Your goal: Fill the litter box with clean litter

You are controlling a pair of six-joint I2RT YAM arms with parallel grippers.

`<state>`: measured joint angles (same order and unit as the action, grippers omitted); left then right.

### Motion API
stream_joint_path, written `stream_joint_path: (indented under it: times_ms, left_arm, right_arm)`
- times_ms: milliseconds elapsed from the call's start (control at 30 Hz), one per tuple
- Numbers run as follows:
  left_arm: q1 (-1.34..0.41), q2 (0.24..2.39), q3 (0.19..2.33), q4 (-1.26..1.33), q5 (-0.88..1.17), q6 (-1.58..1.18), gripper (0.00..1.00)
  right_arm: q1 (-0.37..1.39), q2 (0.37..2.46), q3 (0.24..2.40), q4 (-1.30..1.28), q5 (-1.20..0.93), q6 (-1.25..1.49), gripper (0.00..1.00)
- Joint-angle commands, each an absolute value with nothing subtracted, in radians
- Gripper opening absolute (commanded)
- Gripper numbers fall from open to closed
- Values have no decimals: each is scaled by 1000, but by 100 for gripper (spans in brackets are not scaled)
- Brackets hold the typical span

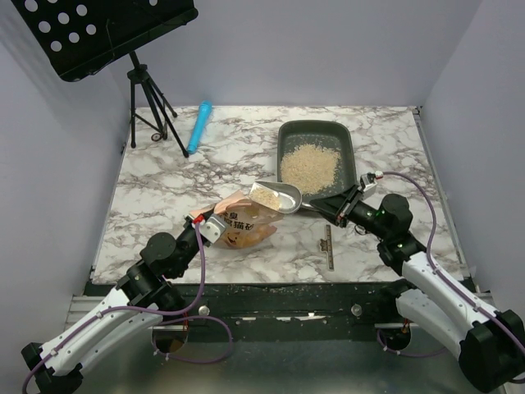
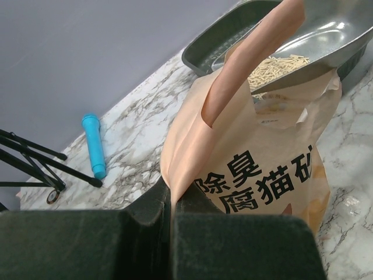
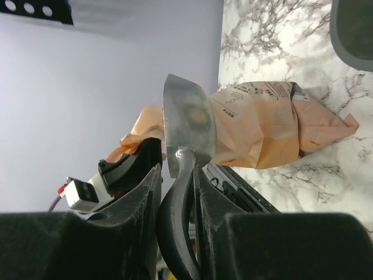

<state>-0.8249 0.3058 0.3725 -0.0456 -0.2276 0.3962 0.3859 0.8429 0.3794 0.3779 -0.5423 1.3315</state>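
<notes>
Carrying the loaded scoop (image 1: 276, 197) to the box (image 1: 318, 130) calls for a level bowl and a slow swing, tipping only once its lip is past the box's near-left rim and over the litter (image 1: 310, 164) piled in the box's middle. The right gripper (image 1: 330, 206) is clenched on the scoop's handle, just off the box's near edge. The left gripper (image 1: 215, 228) pinches the edge of the bag (image 1: 246, 230), which lies to the box's near left, under the scoop. Its raised flap stands close beside the scoop and could snag it. A blue tube (image 1: 199, 125) and a tripod (image 1: 152, 115) sit well left of the box and a ruler (image 1: 329, 246) lies nearer than it, all out of the way.
</notes>
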Motion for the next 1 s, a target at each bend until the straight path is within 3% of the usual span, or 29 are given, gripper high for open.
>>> stream_joint_path:
  times_ms: [0,600,800,967]
  left_arm:
    - [-819,273,400,144,-268,417,0]
    - [-819,258,407,141,-265,408,0]
    - [-821,247,410,140,-272,407,0]
    - [-821,250,417,133,-275,402,0]
  right_arm:
    - [374,785,368,360,-430,1400,0]
    - [313,753,465,158,-5,1319,0]
    - [311,811,578,2,207,1071,1]
    - [311,949,734,-164,251,824,0]
